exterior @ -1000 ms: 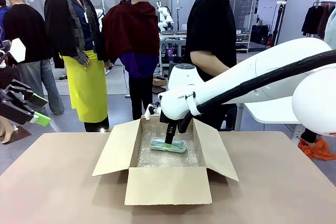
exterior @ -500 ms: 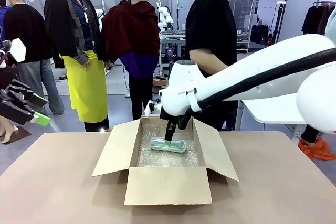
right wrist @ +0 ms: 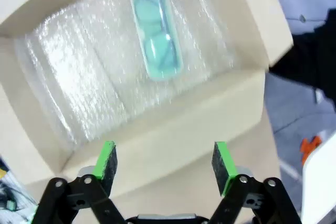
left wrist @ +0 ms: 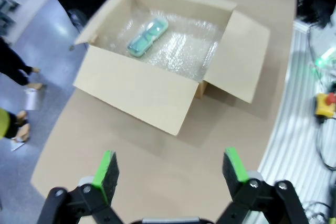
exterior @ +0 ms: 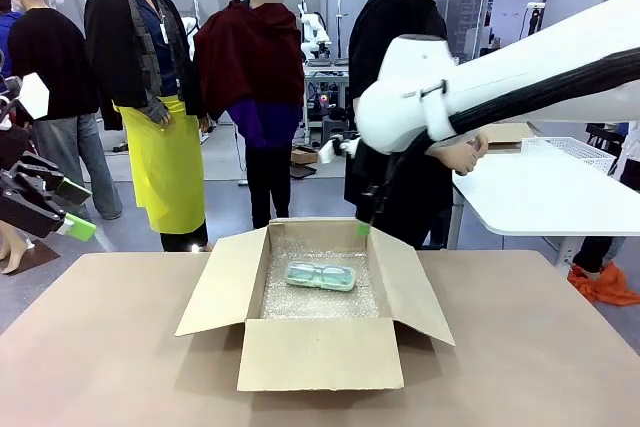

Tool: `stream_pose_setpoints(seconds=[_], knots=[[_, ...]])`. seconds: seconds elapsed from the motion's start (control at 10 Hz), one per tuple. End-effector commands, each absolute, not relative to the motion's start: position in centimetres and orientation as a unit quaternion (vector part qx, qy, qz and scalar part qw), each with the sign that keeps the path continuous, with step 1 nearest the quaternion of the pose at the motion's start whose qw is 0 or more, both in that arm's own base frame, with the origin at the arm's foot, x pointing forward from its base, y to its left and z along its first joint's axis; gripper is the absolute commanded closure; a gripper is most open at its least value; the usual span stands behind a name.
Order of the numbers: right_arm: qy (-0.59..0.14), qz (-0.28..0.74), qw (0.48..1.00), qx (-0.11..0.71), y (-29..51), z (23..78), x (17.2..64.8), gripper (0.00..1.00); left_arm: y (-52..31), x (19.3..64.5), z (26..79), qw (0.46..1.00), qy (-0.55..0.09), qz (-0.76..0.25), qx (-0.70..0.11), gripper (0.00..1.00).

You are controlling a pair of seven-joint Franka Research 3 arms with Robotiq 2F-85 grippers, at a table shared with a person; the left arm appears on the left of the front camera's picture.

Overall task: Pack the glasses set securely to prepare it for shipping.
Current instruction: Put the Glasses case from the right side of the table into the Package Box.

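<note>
A mint-green glasses case (exterior: 320, 276) lies flat on bubble wrap inside the open cardboard box (exterior: 320, 352) at mid-table. My right gripper (exterior: 365, 223) hangs above the box's far right corner, open, with nothing between its fingers. In the right wrist view the case (right wrist: 156, 33) lies well beyond my open right gripper (right wrist: 164, 160), with the box wall (right wrist: 173, 135) between them. My left gripper (exterior: 55, 209) stays off the table's left edge, open and empty. In the left wrist view my left gripper (left wrist: 170, 167) looks down on the box (left wrist: 142, 90) and the case (left wrist: 147, 36).
The box flaps (exterior: 213, 285) splay out at the left, right and front over the brown tabletop (exterior: 110, 357). A person in black (exterior: 400, 57) stands just behind the box. A white side table (exterior: 530, 197) with a wire basket stands at the right.
My right gripper has risen out of the box, up and to the right, away from the case. The case stays on the bubble wrap. The left arm has not moved.
</note>
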State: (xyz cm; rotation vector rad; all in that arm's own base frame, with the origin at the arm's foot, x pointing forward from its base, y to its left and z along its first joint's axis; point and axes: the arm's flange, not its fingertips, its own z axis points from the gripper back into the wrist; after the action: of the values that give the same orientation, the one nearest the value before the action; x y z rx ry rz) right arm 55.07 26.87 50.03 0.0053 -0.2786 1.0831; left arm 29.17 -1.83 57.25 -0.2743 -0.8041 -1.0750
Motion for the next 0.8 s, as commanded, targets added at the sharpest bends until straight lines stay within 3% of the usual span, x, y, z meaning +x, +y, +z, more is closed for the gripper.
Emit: stream_pose_setpoints(seconds=[0.0,0.3,0.5,0.7], knots=[[-0.137,0.443,0.886,-0.012,23.6,50.4,51.3,0.10,-1.7,29.1,57.4,0.770,-0.374,-0.500,-0.134,0.00],[-0.173,0.187,0.966,-0.032,13.7,51.6,47.1,0.10,-1.7,29.1,57.4,0.770,-0.374,-0.500,-0.134,0.00],[-0.175,0.076,0.980,-0.053,9.2,52.1,44.7,0.10,-1.7,29.1,57.4,0.770,-0.374,-0.500,-0.134,0.00],[-0.197,0.051,0.979,-0.027,6.7,52.4,42.6,0.10,-1.7,29.1,57.4,0.770,-0.374,-0.500,-0.134,0.00]])
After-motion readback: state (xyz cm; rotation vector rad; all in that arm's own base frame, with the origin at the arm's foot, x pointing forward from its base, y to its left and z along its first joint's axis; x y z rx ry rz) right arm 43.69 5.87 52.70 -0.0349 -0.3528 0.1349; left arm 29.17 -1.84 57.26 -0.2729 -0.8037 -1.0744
